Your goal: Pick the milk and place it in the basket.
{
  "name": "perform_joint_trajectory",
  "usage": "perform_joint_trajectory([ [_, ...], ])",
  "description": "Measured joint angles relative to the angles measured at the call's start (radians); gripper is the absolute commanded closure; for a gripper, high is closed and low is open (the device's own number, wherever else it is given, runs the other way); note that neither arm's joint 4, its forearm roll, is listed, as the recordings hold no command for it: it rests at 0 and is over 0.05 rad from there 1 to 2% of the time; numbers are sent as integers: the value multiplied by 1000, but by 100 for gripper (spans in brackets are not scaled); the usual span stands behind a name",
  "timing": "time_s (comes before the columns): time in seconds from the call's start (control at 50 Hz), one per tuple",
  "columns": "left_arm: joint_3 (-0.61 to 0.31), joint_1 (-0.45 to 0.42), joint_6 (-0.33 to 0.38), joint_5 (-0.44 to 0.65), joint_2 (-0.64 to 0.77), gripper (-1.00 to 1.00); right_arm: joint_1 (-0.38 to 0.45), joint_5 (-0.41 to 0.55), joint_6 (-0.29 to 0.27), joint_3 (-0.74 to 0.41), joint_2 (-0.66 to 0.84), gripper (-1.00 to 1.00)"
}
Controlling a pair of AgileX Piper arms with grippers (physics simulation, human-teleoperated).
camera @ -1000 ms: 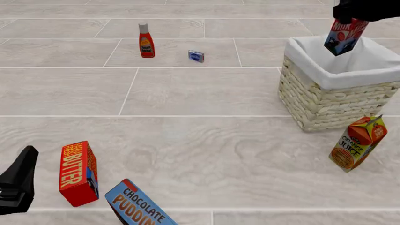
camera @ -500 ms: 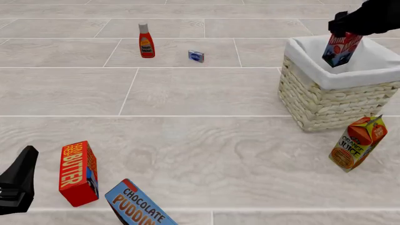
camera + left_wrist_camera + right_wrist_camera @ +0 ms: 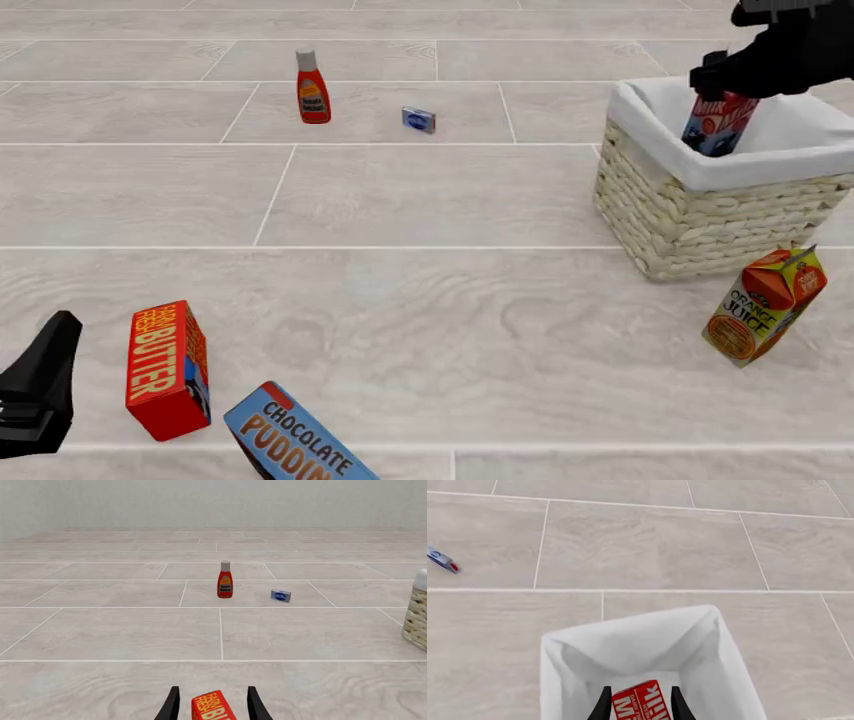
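The small red-and-blue gable-top milk carton hung partly inside the cream wicker basket with the white cloth lining, apparently for release. At left, the left gripper idled with fingers spread to the left of the red butter box, not touching it. At right, the right gripper pinched the carton's red top.
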Motion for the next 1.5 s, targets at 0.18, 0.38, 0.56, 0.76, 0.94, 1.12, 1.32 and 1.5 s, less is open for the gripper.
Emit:
perform_joint_trajectory([
  [0.18,0,0,0,0,0,-100,-4,-8,3,-2,27,100],
  [0.38,0,0,0,0,0,-100,-13,-18,7,-3,59,100],
  [0.56,0,0,0,0,0,-100,-21,-30,9,-3,90,100],
  [0.76,0,0,0,0,0,-100,-30,-39,11,-5,120,100],
  [0.94,0,0,0,0,0,-100,-34,-42,12,-7,136,100],
  [1.12,0,0,0,0,0,-100,-36,-41,19,-15,132,-100],
  [1.32,0,0,0,0,0,-100,-32,-38,28,-17,108,-100],
  [1.5,0,0,0,0,0,-100,-26,-35,35,-9,71,-100],
])
